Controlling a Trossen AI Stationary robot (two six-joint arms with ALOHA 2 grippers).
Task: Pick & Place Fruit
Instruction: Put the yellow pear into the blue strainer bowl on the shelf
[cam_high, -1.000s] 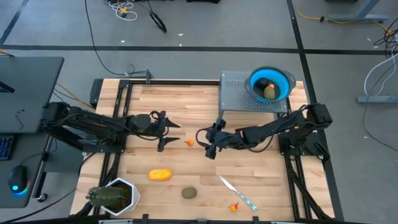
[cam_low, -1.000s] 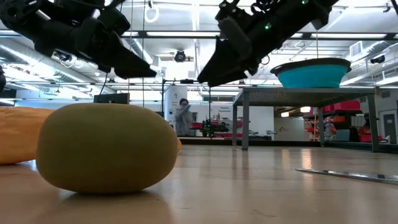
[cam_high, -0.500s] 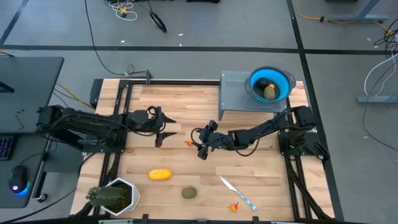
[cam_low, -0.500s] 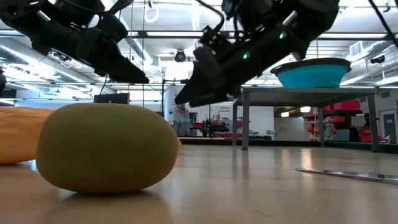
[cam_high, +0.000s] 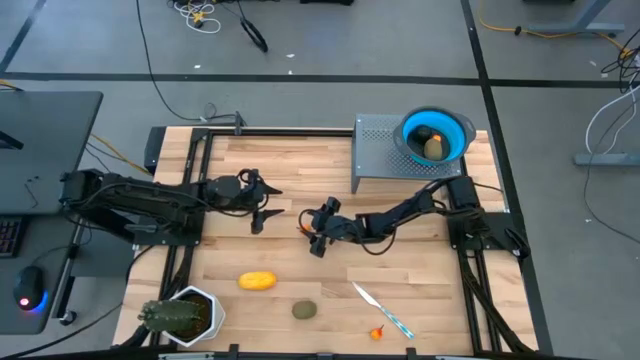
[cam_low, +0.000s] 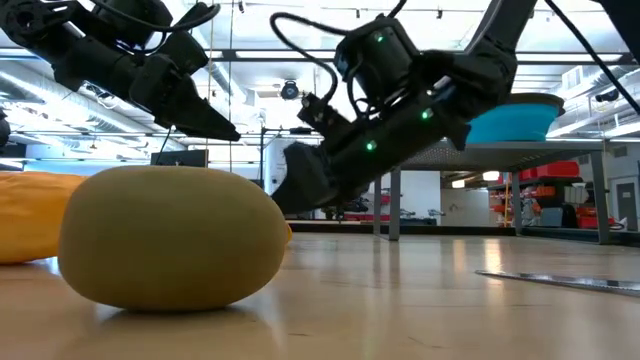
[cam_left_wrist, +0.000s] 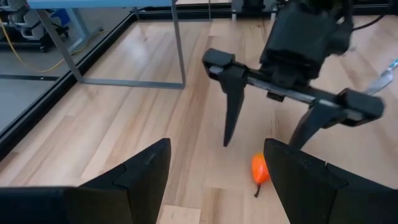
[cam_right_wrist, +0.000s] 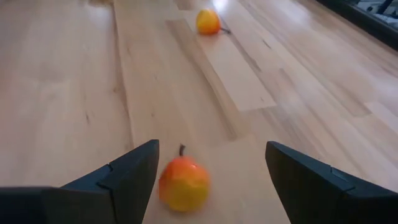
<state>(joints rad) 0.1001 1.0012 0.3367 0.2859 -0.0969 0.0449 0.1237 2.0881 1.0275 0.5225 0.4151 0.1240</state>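
The right gripper (cam_high: 314, 232) is low over the middle of the pale wooden slatted table (cam_high: 420, 300), its two dark fingers spread wide, and the small orange-red fruit piece with a little stem (cam_right_wrist: 183, 182) sits right between them, a shade nearer one finger than the other, not yet touched as far as I can tell. That wide, straddling pose reads to me as the set-up for a pinch. From the left arm's own camera you see it well: the right gripper's fingers (cam_left_wrist: 233, 102) stand tips-down on either side of the orange bit (cam_left_wrist: 259, 169). The left gripper (cam_high: 260, 203) hovers just beside, across the fruit from its partner, its fingers also apart and holding nothing; it looks to be waiting. Over at the far right corner, the bright blue round bowl (cam_high: 460, 130) sits up on a grey perforated metal stand (cam_high: 375, 150) with an olive-brown roundish piece (cam_high: 433, 148) and something dark already inside, so that's surely the drop-off. Waiting near the front edge: a yellow oblong fruit (cam_high: 257, 281), another olive-brown roundish fruit (cam_high: 304, 310), and a second tiny orange-red bit (cam_high: 376, 333) close by the slim knife with a light-blue handle (cam_high: 382, 310). The spiky green plant in a white pot (cam_high: 180, 315) stands in the front left corner, well clear.
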